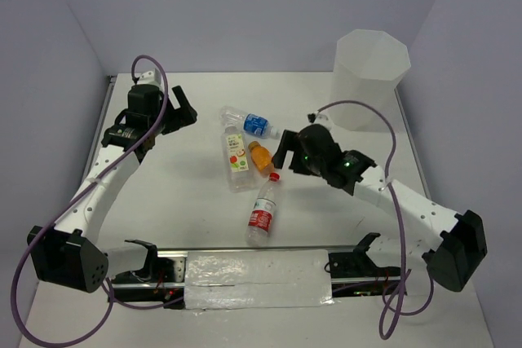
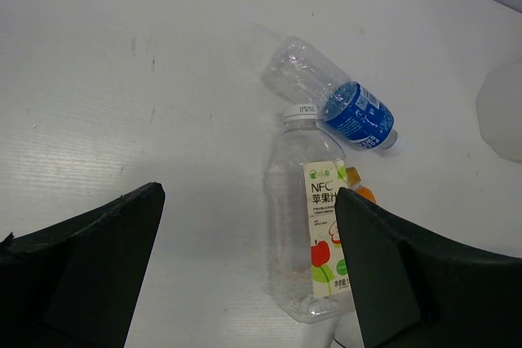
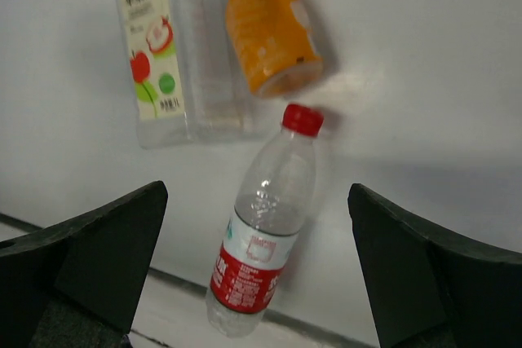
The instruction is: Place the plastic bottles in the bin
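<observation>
Here I had the right pincer (image 1: 286,151) released near the red-capped bottle (image 1: 262,214), which lay on the table (image 1: 171,193); the left pincer (image 1: 181,109) was likewise released. The next move, in my judgement: lower, clench, carry to the bin (image 1: 371,56).

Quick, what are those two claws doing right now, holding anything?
Left gripper: open, holding nothing.
Right gripper: open, holding nothing.
</observation>
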Controlling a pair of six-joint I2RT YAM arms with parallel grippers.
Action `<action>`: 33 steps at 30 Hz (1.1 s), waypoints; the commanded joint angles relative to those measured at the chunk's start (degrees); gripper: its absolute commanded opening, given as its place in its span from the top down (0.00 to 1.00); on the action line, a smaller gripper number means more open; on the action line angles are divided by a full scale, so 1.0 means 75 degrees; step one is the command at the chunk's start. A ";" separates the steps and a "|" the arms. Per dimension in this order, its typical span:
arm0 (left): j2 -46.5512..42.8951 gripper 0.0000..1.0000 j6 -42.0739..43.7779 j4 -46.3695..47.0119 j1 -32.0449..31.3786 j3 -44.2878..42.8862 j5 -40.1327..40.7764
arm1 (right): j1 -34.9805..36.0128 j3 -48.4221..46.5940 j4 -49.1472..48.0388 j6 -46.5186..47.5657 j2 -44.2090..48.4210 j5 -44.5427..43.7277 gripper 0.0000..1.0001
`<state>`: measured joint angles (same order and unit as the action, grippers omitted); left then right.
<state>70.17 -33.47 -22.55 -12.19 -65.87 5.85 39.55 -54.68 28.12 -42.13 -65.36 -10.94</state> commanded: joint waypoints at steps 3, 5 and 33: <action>-0.0099 0.00 -0.0259 0.0369 -0.0028 0.0016 0.0029 | 0.0726 0.0516 -0.0923 -0.1413 -0.0448 0.0227 0.01; -0.0075 0.01 -0.0260 0.0358 -0.0028 0.0016 0.0017 | 0.0797 0.0715 -0.1123 -0.1496 -0.0810 0.0602 0.00; 0.0031 0.00 -0.0154 0.0381 -0.0028 0.0028 0.0088 | 0.1149 0.0273 0.0245 -0.1333 -0.0768 -0.1033 0.55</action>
<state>70.41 -34.74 -22.22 -12.19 -65.87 6.17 47.86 -47.40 23.92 -54.08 -77.76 -10.11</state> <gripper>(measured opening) 0.995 0.562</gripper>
